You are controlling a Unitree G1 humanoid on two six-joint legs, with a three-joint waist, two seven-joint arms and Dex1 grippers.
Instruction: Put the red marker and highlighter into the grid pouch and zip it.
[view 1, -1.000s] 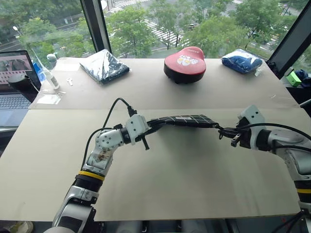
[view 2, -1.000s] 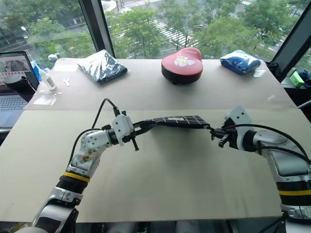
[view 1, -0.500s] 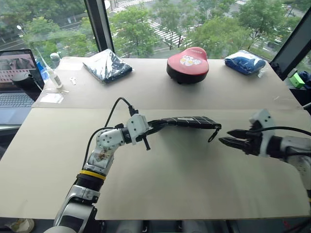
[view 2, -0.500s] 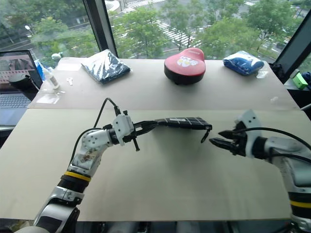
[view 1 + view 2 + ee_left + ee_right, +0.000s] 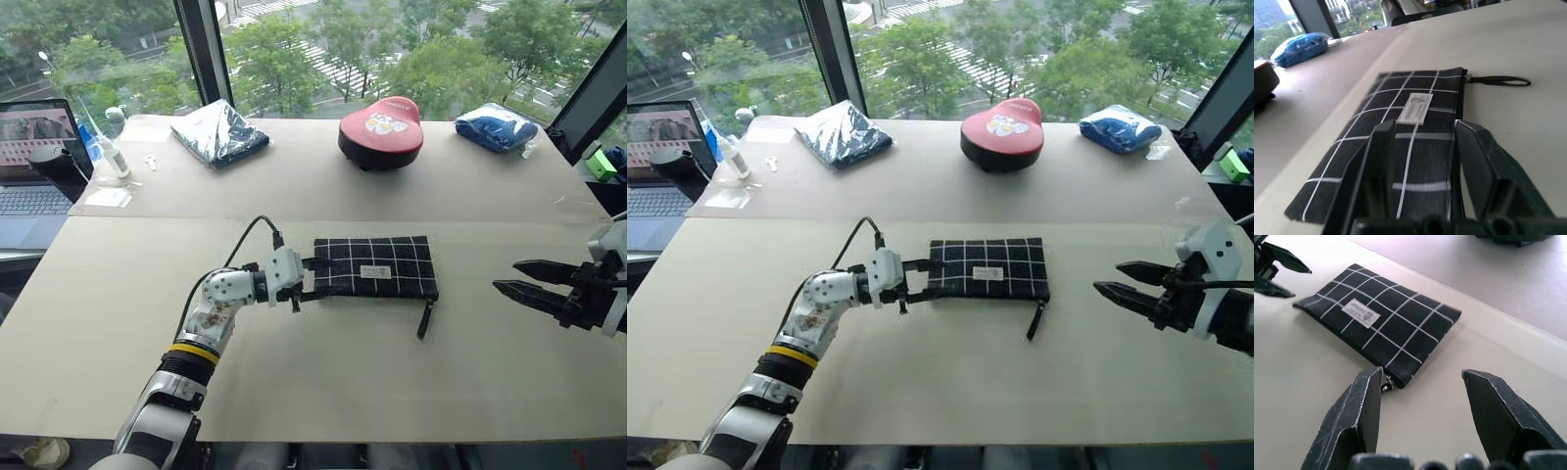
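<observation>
a: we see the wide beige table [image 5: 323, 392] first, with the flat black fabric grid pouch [image 5: 377, 266] lying flat near its middle, white label up, zipper pull strap [image 5: 424, 319] trailing off its right end toward us.

b: at the far edge we make out a red rounded case with a cartoon print [image 5: 381, 130], a dark blue plastic-wrapped bundle [image 5: 221, 132] to its left and a bright blue wrapped packet [image 5: 496, 127] to its right. an open laptop [image 5: 34, 162] sits at the far left.

a: we find the left gripper [image 5: 305, 285] at the pouch's left end, its two black fingers spread. in the left wrist view they stand apart over the pouch's edge, clamping nothing.

b: whether a fingertip brushes the fabric, we cannot tell.

a: the right gripper [image 5: 511, 278] hangs well to the right of the pouch, above the table, pointing toward it. its fingers are spread wide and hold nothing.

b: in the right wrist view we see the pouch's zipper corner between those two fingers, well beyond their tips.

a: the pouch's top edge looks closed along its length.
</observation>
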